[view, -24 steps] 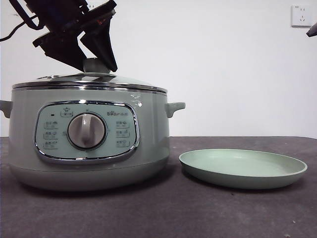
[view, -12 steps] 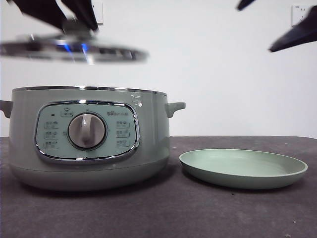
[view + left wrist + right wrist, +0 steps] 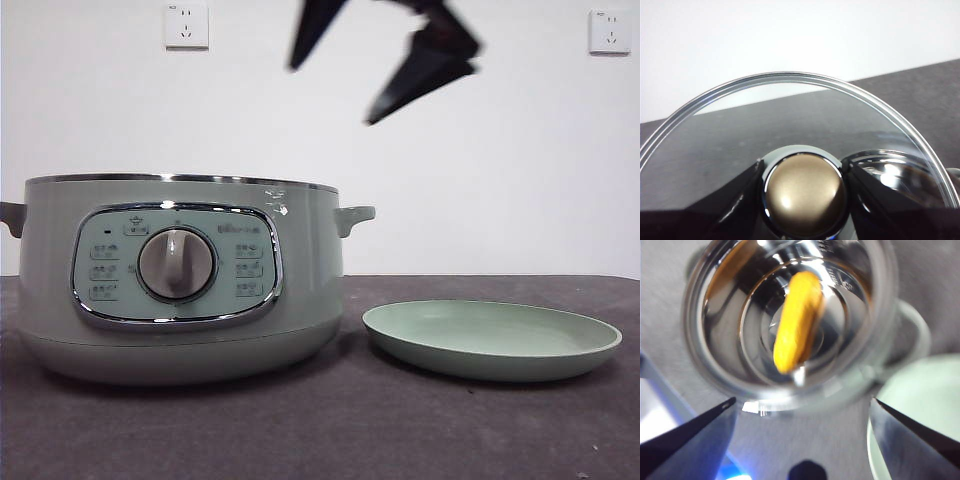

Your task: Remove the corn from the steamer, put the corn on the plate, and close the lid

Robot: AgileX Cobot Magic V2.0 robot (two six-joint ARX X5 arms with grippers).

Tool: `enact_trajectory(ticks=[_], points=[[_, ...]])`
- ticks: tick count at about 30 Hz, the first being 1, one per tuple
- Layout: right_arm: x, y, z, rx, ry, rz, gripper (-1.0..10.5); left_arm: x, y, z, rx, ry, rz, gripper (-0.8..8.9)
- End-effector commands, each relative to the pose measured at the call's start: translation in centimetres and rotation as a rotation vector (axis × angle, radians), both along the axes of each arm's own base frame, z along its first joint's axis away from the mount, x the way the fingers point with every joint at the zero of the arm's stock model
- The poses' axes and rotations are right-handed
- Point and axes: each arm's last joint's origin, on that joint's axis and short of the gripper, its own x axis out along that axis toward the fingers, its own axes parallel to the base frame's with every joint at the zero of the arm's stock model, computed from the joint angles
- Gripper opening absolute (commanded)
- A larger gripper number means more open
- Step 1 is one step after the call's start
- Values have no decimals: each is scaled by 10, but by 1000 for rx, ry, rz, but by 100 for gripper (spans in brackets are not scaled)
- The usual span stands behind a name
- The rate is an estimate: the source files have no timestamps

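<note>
**potwatcher:** so where's everything relative to the steamer [image 3: 180, 280]? the pot stands uncovered; the right gripper [image 3: 375, 65] hangs above its right side with jaws spread wide, holding nothing; from the right wrist view the corn [image 3: 796, 320] lies on the shiny floor inside the steamer [image 3: 790, 325], roughly in the middle; nothing else in there that I can see

**steamfan:** and the lid [image 3: 790, 130]? it's not in the front view at all; the left gripper [image 3: 804, 192] has its jaws clenched on the knob, one on each side, so the lid is up in the air somewhere off the steamer; can't tell how far

**potwatcher:** the plate [image 3: 492, 340] sits just right of the steamer, nearly touching its base, nothing on it

**steamfan:** my guess on the corn: stiff, fairly light, but rounded and maybe a bit slick; I'd pinch it across the middle of its length, jaws square to the long axis, so it doesn't squirt out endways; the steel walls are deep, so come straight down

**potwatcher:** agreed; the lid is glass, so heavier and breakable; the knob looks like the only sane hold, and it wants a gentle set-down on the chrome rim later
</note>
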Motion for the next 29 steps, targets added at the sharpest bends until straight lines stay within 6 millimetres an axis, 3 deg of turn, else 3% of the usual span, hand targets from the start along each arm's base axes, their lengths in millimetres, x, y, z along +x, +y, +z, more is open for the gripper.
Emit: enact_trajectory(ticks=[1,6,14,20,29], points=[[13,26,-2,-50,-4,42,437,-14,9,11,4,-76,51,-9],[32,70,-15,-144,23,62,437,-30,17,13,-8,-98,58,-9],[47,120,-56,-271,3,73,431,-33,18,12,-10,-87,45,-9],[53,137,-85,-314,-24,83,399,-33,18,12,-11,-79,27,-9],[62,146,-113,-328,-5,86,341,-33,18,11,-10,-77,26,-9]])
